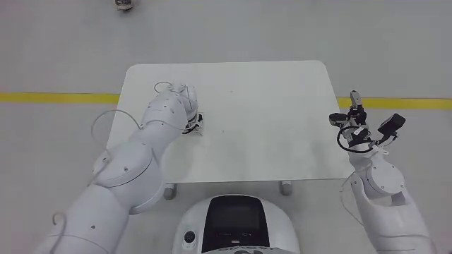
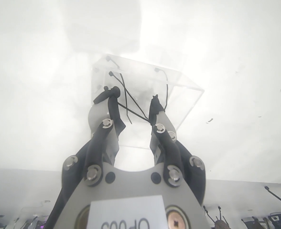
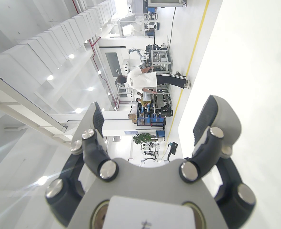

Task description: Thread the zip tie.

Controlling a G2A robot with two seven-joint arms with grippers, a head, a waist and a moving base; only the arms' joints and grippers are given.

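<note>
L gripper (image 2: 133, 98) spread at clear box (image 2: 186, 101), black zip ties (image 2: 126, 95) crossing btwn its jaws — R gripper (image 3: 153, 103) spread too, table (image 3: 250, 48) beside it.

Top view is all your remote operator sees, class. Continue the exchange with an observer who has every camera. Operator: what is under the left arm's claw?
Observer: A clear plastic box holding thin black zip ties.
Operator: Is that claw closed on one?
Observer: No, the left claw is open, with loose tie ends lying between its fingers.
Operator: Is the right claw carrying anything?
Observer: No, the right claw is open and empty, beside the white table edge.
</note>
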